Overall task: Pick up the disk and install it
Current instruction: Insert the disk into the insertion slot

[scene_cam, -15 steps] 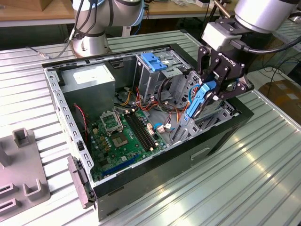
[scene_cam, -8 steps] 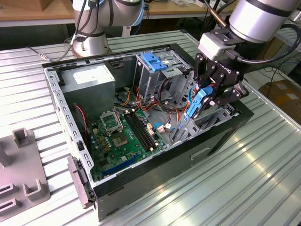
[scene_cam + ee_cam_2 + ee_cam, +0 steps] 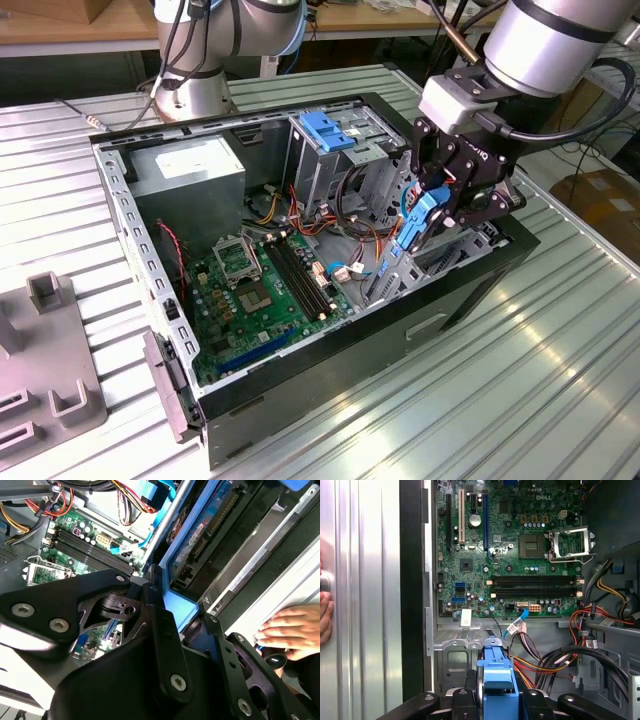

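While your gripper (image 3: 432, 200) hangs at the centre right of the exterior view, it is pinching the disk (image 3: 410, 240) by its blue bracket, one black finger on each side. The disk stands on edge and tilted. Its lower end is down inside the open computer case (image 3: 130, 215), in the corner on the exterior view's right, between the drive cage (image 3: 350, 160) and the black case wall.

You have little room there. Cables (image 3: 345, 215) crowd in just beside the disk on the exterior view's left, and the cage's metal edges stand close behind it. You cannot quite tell whether the disk's lower edge touches the case floor.

The motherboard (image 3: 260, 290) lies open and unobstructed in the lower centre, and the power supply (image 3: 190, 170) fills the upper-left corner of the case.

In the second wrist view, the bracket (image 3: 175, 607) sits tight against a finger (image 3: 162, 630). A person's hand (image 3: 290, 630) rests just outside the case wall, so mind that edge. The ribbed table (image 3: 520, 380) at the lower right is bare.
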`<state>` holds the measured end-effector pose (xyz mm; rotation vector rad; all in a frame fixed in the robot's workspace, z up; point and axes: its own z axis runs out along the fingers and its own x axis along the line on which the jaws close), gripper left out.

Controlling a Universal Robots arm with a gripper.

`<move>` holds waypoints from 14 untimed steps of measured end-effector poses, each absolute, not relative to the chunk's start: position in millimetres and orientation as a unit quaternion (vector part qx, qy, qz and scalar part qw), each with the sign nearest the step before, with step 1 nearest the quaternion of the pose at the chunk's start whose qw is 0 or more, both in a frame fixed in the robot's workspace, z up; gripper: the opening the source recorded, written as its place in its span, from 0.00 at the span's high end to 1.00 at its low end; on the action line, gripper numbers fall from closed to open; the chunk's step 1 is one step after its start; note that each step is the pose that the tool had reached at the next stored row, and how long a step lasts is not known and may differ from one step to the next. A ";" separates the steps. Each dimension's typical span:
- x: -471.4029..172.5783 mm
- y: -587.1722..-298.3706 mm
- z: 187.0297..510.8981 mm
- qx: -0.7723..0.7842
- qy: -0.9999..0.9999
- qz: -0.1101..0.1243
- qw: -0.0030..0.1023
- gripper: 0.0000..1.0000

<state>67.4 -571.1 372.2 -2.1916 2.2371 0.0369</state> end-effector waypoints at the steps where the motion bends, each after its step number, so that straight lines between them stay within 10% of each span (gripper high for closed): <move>1: 67.4 -571.1 372.1 -0.700 0.714 0.012 0.005 0.63; 9: 67.4 -571.1 371.8 -0.700 0.714 0.012 0.005 0.56; 14: 67.4 -571.1 371.7 -0.700 0.714 0.012 0.005 0.70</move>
